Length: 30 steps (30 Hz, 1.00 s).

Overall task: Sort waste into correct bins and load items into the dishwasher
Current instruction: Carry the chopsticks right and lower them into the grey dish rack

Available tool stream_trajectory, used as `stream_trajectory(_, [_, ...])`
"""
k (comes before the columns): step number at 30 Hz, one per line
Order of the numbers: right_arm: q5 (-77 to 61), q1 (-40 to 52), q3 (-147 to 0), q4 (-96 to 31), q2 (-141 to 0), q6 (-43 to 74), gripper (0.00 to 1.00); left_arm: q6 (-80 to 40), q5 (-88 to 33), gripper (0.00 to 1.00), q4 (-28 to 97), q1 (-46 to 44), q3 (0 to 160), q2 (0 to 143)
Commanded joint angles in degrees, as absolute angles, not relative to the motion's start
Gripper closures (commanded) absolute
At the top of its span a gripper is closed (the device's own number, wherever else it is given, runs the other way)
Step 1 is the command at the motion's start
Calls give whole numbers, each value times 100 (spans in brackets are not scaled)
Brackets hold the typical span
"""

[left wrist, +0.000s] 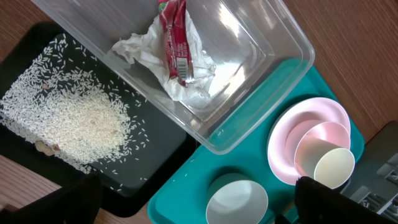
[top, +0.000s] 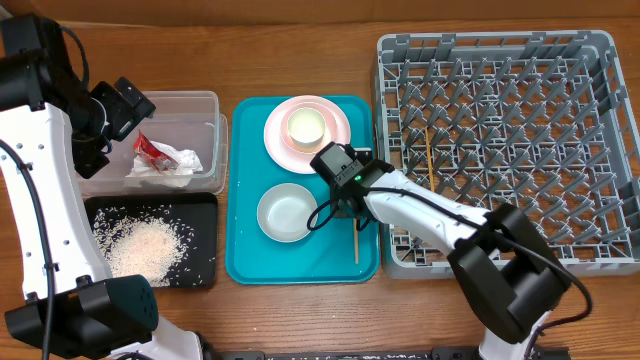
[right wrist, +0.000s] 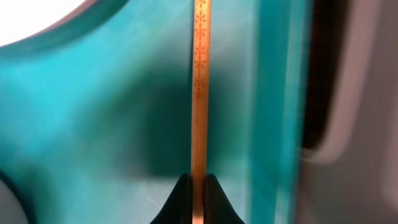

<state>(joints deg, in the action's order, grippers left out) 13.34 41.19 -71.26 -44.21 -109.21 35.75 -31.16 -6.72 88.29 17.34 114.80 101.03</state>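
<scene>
My right gripper [top: 350,203] [right wrist: 198,182] is shut on a thin wooden chopstick [top: 355,245] [right wrist: 199,93] lying on the teal tray [top: 250,265]. A second chopstick [top: 431,160] lies in the grey dish rack [top: 500,130]. The pink plate [top: 275,135] [left wrist: 280,149] holds a small bowl [left wrist: 314,140] with a white cup [top: 305,127] [left wrist: 334,168] in it. A whitish bowl [top: 285,212] [left wrist: 236,200] stands in front of it. My left gripper [top: 125,105] [left wrist: 199,205] is open and empty above the clear tub [top: 205,110], which holds the napkin [top: 165,165] [left wrist: 143,46] and red wrapper [top: 148,148] [left wrist: 174,40].
The black tray [top: 200,240] [left wrist: 155,130] in front of the tub holds a heap of rice [top: 140,245] [left wrist: 74,118]. A few grains lie on the teal tray [left wrist: 199,155]. The rack's left wall stands right beside the held chopstick.
</scene>
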Motion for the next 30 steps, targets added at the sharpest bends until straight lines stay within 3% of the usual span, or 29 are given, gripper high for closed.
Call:
stream_trajectory(1, [1944, 4084, -7697, -4600, -10307, 3511, 96, -3041, -707, 0, 8825, 1723, 11587, 9963])
stream_trajectory(7, [2346, 4084, -8152, -4692, -9677, 2823, 96, -3041, -707, 0, 8823, 1723, 11587, 9963])
stream_trajectory(13, [4241, 3990, -8162, -4775, -9310, 2303, 96, -3041, -707, 0, 8825, 1723, 11587, 9963])
stream_trajectory(21, [4366, 3361, -8160, -5028, -9327, 1424, 96, -3041, -707, 0, 8823, 1723, 11587, 9963])
stream_trajectory(30, [1253, 2034, -8128, -5035, -9351, 530, 96, -3041, -707, 0, 8823, 1723, 11587, 9963])
